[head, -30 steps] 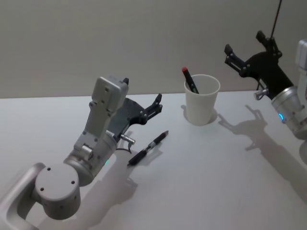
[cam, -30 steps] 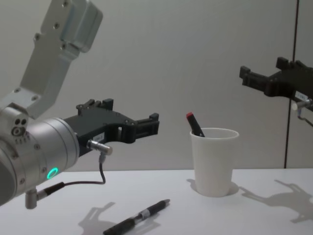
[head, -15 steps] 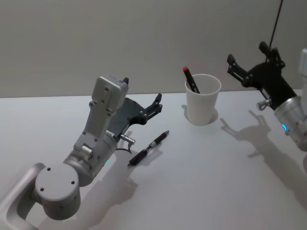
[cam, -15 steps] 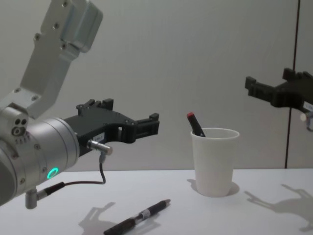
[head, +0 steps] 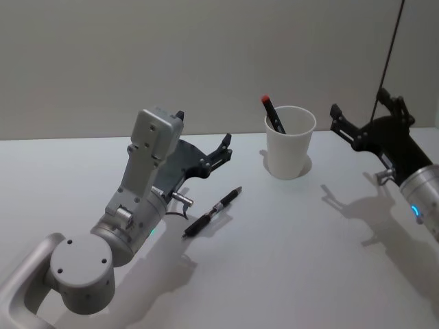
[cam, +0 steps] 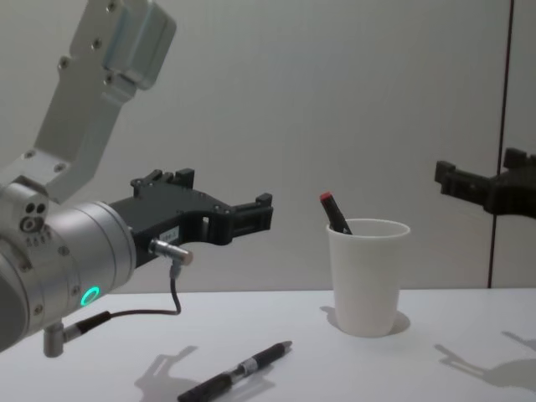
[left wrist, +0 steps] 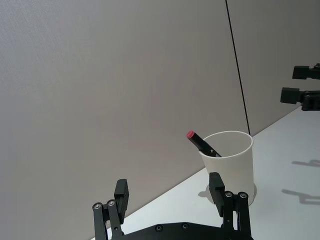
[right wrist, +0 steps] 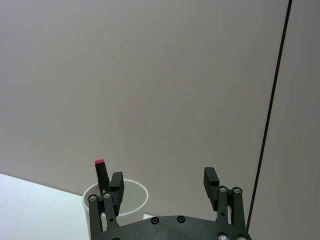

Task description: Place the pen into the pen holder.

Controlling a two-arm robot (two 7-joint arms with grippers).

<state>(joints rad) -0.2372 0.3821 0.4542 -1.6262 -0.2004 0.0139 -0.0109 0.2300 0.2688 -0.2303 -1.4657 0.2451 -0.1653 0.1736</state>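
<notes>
The left claw (head: 203, 130) hangs above the table (head: 288, 274) with its two fingers spread wide and nothing between them. Just below it and a touch to its right, the pen (head: 212, 212) lies flat on the table, dark, with its tip slanting away toward the far right.

From where I stand it looks light and stiff, with a smooth, slim barrel that could roll or skid. I'd pinch it across the middle of the barrel, fingers straddling its length.

Farther ahead of the claw and to its right stands the pen holder (head: 288, 156), upright, with a red-capped marker (head: 269, 111) already leaning inside. Being thin paper, it would probably tip at a nudge.

Beyond the cup, the right claw (head: 359, 103) is up in the air, spread wide too, and empty.
</notes>
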